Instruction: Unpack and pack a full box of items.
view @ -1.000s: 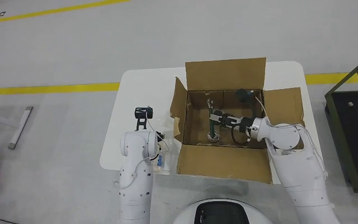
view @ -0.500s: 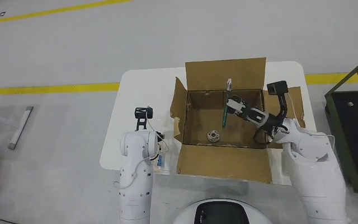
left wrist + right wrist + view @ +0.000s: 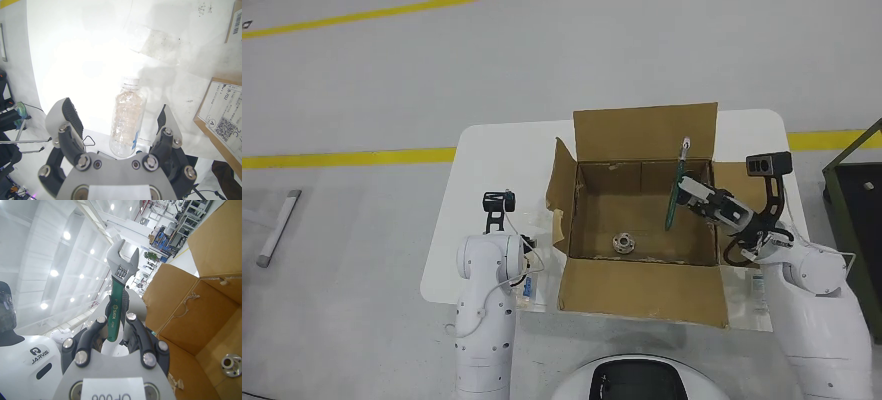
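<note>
Right gripper (image 3: 117,306) pinches the wrench (image 3: 122,264) over the box (image 3: 189,313); left gripper (image 3: 115,106), spread, is over the bottle (image 3: 126,117) at the desk (image 3: 75,56) edge.

— What's under your arm?
— My left gripper (image 3: 115,106) hangs over the white tabletop (image 3: 75,47), fingers spread wide, ribbed black pads (image 3: 72,117) facing each other.
— Anything between them?
— A clear plastic bottle (image 3: 126,121), touching neither pad. Its base is at the tabletop's edge, and its white cap (image 3: 131,80) points inward.
— And around it?
— A cardboard box (image 3: 208,106) with a white label (image 3: 225,117) stands to one side, apart from the bottle. A scuffed patch of clear film (image 3: 151,45) lies farther in.
</note>
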Tool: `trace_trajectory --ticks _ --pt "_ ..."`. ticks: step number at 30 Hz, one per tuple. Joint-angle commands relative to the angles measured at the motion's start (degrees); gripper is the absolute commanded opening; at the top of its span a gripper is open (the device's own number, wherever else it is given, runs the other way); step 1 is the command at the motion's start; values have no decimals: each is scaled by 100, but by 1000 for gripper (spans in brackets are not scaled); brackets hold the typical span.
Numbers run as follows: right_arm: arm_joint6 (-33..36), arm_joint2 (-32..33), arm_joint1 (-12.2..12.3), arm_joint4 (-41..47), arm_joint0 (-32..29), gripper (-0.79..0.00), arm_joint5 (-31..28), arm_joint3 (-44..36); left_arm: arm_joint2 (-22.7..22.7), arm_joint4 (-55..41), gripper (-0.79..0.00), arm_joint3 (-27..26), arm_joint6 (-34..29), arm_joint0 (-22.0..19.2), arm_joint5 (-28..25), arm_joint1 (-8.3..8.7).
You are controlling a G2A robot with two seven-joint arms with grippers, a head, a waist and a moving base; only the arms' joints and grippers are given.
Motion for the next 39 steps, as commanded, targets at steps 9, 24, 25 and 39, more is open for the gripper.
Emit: trace_trajectory --ticks 9,24,25,39 --pt "0 0 0 0 0 -785 -1 0 0 0 0 0 0 0 0 0" --pt "-317 40 234 -2193 -178 -785 -12 -739 0 0 0 0 0 0 0 0" --pt "-296 -5 254 -2507 -149 -785 4 -788 0 0 0 0 0 0 0 0" --pt "353 -1668 441 -7109 1100 -785 -213 -932 0 0 0 0 0 0 0 0"
